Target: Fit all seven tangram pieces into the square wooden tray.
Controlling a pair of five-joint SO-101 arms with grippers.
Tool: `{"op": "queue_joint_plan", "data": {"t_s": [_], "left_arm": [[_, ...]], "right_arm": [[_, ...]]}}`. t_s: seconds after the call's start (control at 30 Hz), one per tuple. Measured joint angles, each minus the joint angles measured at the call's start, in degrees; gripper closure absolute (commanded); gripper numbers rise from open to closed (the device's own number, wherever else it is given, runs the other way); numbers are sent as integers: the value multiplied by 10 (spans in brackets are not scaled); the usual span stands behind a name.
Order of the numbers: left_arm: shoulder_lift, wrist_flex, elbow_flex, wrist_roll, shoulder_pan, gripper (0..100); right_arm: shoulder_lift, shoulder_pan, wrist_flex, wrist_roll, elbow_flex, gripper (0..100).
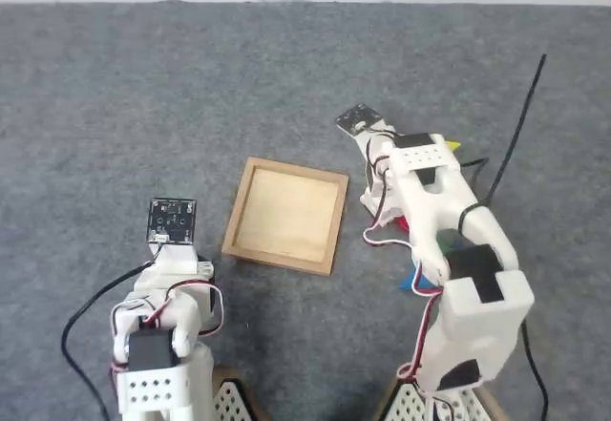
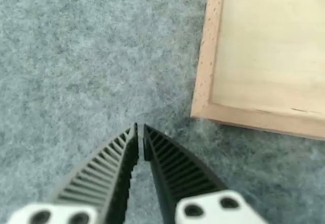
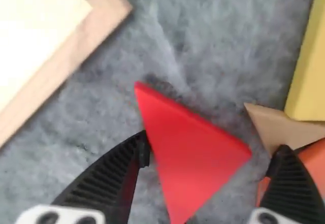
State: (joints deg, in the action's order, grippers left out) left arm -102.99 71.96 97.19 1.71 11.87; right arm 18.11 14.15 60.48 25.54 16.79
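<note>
The square wooden tray (image 1: 286, 213) lies on the grey felt in the middle, with nothing in it. My right arm (image 1: 430, 192) hangs over the pieces just right of the tray. My right gripper (image 3: 213, 150) is open and straddles a red triangle (image 3: 193, 153). One finger (image 3: 122, 168) touches the triangle's edge and the other stands apart from it. Beside the triangle lie a tan piece (image 3: 277, 125), a yellow piece (image 3: 310, 71) and an orange piece (image 3: 315, 158). My left gripper (image 2: 140, 128) is shut on nothing, just off the tray's corner (image 2: 203, 107).
Under the right arm, slivers of a yellow piece (image 1: 452, 144), a green piece (image 1: 447, 242) and a blue piece (image 1: 412, 276) show. My left arm (image 1: 162, 306) stands at the front left. A black cable (image 1: 520, 125) runs along the right side.
</note>
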Motion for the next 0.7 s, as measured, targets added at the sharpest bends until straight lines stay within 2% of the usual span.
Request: {"op": "queue_joint_plan", "data": {"t_s": [0.17, 0.57, 0.7], "left_arm": [[0, 0, 0, 0, 0, 982], [0, 0, 0, 0, 0, 982], [0, 0, 0, 0, 0, 982]], "right_arm": [[-4, 4, 8, 4, -5, 744], [4, 15, 49, 9, -2, 741], [4, 15, 55, -9, -1, 686]]}}
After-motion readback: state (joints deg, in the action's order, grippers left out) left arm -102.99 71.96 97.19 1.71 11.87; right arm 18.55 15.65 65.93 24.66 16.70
